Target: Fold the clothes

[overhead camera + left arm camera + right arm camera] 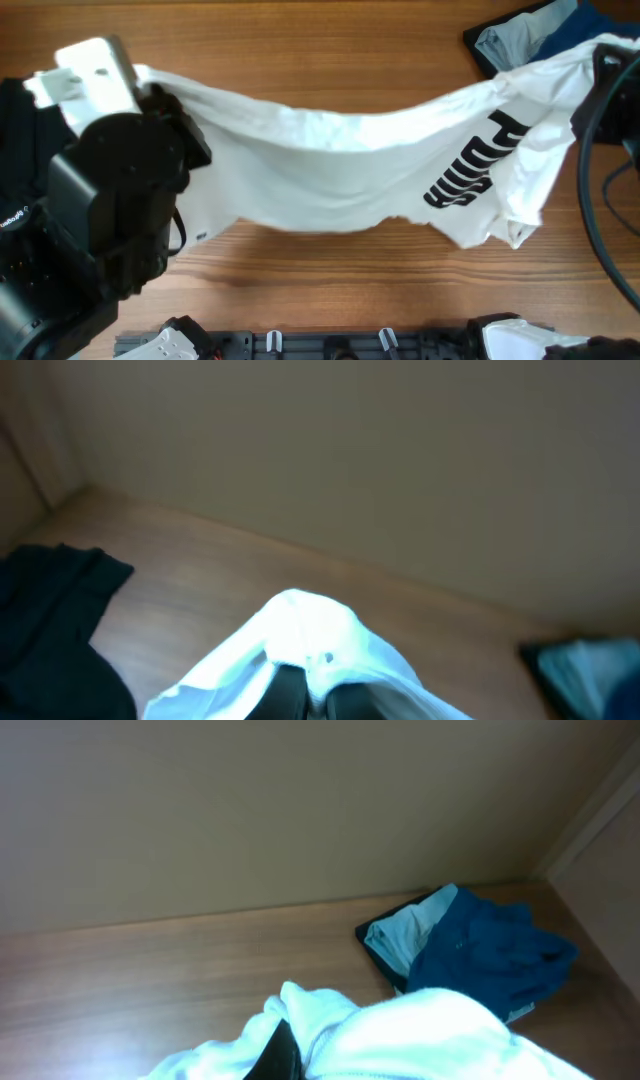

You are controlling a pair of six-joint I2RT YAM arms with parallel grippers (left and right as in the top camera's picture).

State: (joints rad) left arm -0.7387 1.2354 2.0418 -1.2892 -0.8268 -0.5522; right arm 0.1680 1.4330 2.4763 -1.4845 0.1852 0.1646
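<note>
A large white T-shirt [340, 165] with black lettering hangs stretched between my two grippers above the table. My left gripper [150, 100] is shut on its left end; the left wrist view shows the white cloth [310, 635] pinched between the dark fingers [318, 695]. My right gripper [605, 55] is shut on its right end at the far right; the right wrist view shows white cloth [400, 1030] bunched over one dark finger [285, 1055]. The shirt's middle sags toward the wooden table [330, 270].
A pile of dark blue and pale grey-blue garments [530, 30] lies at the back right, also in the right wrist view [470, 945]. A black garment [20, 130] lies at the left, also in the left wrist view [50, 620]. A wall stands behind the table.
</note>
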